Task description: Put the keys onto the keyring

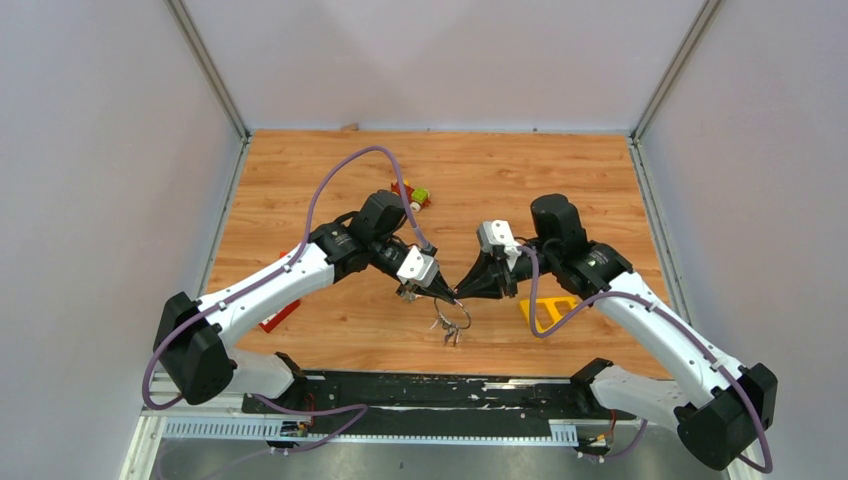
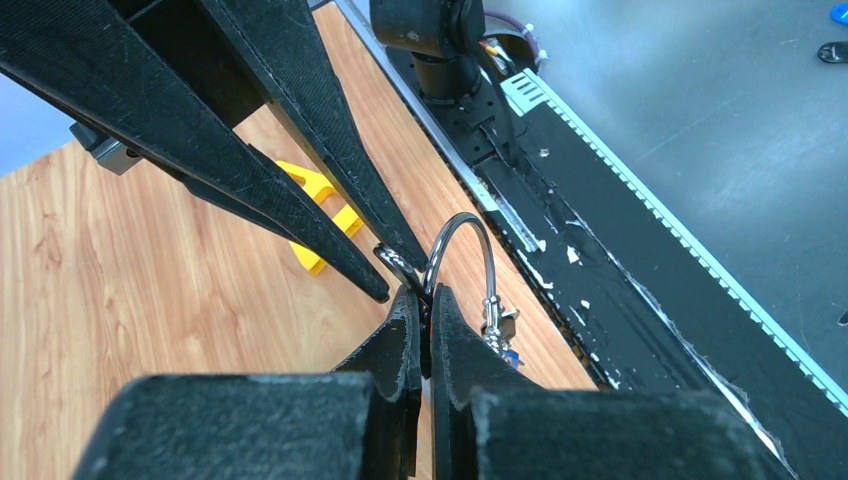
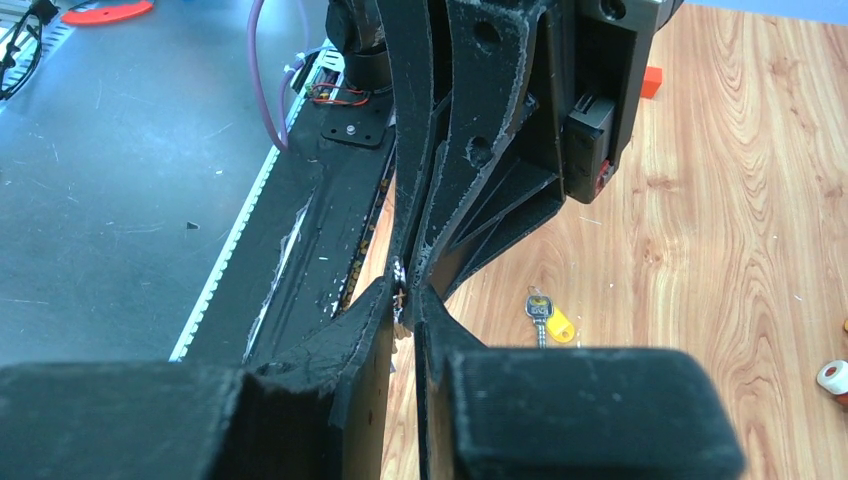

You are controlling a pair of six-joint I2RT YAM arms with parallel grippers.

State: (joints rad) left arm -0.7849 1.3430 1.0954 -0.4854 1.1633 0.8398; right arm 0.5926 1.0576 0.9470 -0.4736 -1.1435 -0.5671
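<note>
The left gripper [image 2: 428, 297] is clamped on the keyring [image 2: 489, 265], its loop arcing just past the tips; the right gripper [image 3: 403, 296], tip to tip with it, looks pinched on the coil. Likely step: prising the coil apart, then fetching the yellow-tagged key [image 3: 548, 322] lying well beyond that gripper.

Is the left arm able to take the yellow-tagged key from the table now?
Probably not: the left gripper is shut on the keyring. The yellow-tagged key itself lies uncovered.
</note>
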